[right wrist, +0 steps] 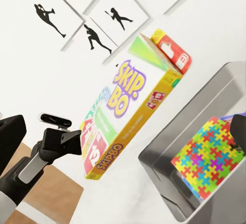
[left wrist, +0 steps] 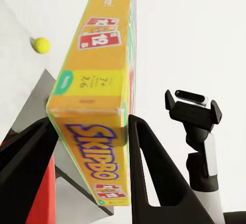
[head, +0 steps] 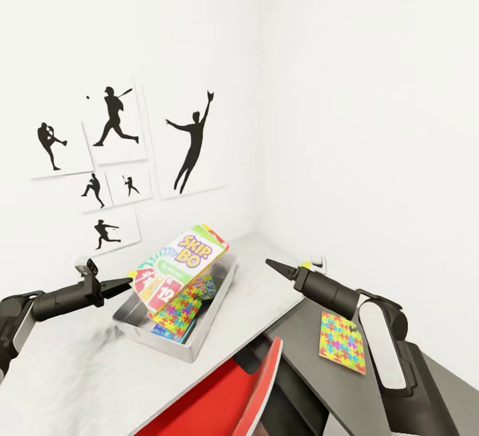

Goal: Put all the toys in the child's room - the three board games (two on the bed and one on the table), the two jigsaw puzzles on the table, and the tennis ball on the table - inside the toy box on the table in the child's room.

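Nearest me on the right, a puzzle (head: 342,342) lies flat on the lower dark section of the table (head: 73,383), just beside my right arm. It looks thin and light, so I judge it hard to pinch flat; an overhanging edge would be the place to take it. My right gripper (head: 274,265) hangs above the white section of the table; I cannot tell whether its jaws are parted.

My left gripper (head: 126,283) is clamped on the Skip-Bo box (head: 178,267) at its near left end, fingers (left wrist: 148,183) on both broad faces. The box tilts up over the toy box (head: 136,329). It seems stiff, light card with glossy sides, so I judge it could slip or swing from an end grip.

Inside the toy box a second puzzle (head: 178,311) already rests. Farther off, the ball (left wrist: 41,45) sits on the table.
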